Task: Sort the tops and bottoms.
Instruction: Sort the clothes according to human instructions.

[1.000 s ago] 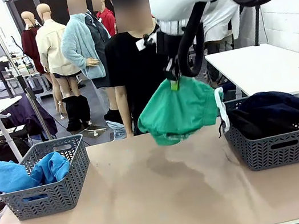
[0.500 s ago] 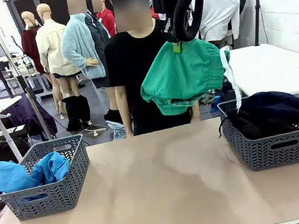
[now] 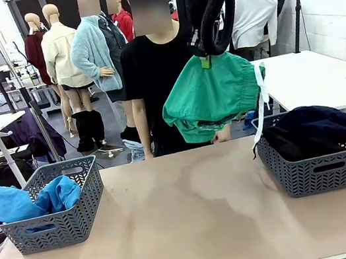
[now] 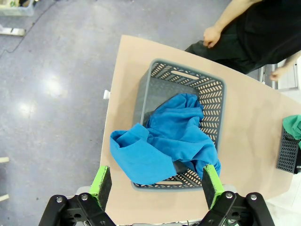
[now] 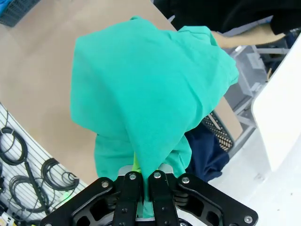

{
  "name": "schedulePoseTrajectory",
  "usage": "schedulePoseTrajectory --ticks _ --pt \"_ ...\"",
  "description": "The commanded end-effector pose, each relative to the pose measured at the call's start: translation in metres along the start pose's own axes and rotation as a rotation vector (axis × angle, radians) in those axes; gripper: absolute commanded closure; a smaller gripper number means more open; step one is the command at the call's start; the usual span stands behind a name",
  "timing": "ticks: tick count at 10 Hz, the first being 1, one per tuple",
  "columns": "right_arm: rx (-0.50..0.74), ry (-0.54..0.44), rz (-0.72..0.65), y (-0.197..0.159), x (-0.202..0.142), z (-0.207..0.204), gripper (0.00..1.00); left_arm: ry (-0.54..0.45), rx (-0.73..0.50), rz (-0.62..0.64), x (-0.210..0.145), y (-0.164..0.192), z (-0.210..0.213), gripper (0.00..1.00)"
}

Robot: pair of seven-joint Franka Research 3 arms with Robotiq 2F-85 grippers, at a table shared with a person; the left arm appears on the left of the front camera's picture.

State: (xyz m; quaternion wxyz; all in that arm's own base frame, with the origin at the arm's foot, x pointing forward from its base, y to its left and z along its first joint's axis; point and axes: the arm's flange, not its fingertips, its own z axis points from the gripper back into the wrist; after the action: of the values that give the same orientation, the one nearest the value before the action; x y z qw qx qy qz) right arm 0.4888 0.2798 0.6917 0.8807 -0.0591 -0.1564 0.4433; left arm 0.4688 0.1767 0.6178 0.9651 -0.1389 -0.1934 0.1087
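Green shorts [image 3: 211, 99] with a long white drawstring [image 3: 261, 104] hang high over the table's far side, left of the right basket [image 3: 314, 171]. My right gripper [image 3: 203, 57] is shut on their top edge; in the right wrist view the green shorts [image 5: 150, 89] drape from my right gripper [image 5: 143, 181]. Dark bottoms [image 3: 308, 127], black and navy, lie piled in the right basket. Blue tops [image 3: 28, 200] fill the left basket [image 3: 58, 220]. My left gripper [image 4: 157, 186] hangs open high above the left basket [image 4: 181, 127] and its blue tops [image 4: 164, 143].
A person in black [image 3: 160, 91] stands at the far edge, one hand [image 3: 220, 136] just below the shorts. The tan table [image 3: 190, 227] lies bare between the baskets. A white table [image 3: 315, 77] stands at the back right.
My right arm has carried the green shorts up and to the right, toward the right basket; over the last half second they dropped slightly. The left gripper stays open.
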Motion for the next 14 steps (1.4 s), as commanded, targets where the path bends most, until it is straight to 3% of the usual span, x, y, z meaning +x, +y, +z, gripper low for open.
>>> schedulePoseTrajectory --ticks 1,14 --pt "0.005 -0.024 0.001 0.0012 -0.0043 0.0002 1.00 -0.007 0.028 0.014 -0.0009 -0.0010 0.0010 0.00" --pt "0.005 -0.024 0.001 0.0012 -0.0043 0.0002 1.00 -0.007 0.028 0.014 -0.0009 -0.0010 0.0010 0.00"
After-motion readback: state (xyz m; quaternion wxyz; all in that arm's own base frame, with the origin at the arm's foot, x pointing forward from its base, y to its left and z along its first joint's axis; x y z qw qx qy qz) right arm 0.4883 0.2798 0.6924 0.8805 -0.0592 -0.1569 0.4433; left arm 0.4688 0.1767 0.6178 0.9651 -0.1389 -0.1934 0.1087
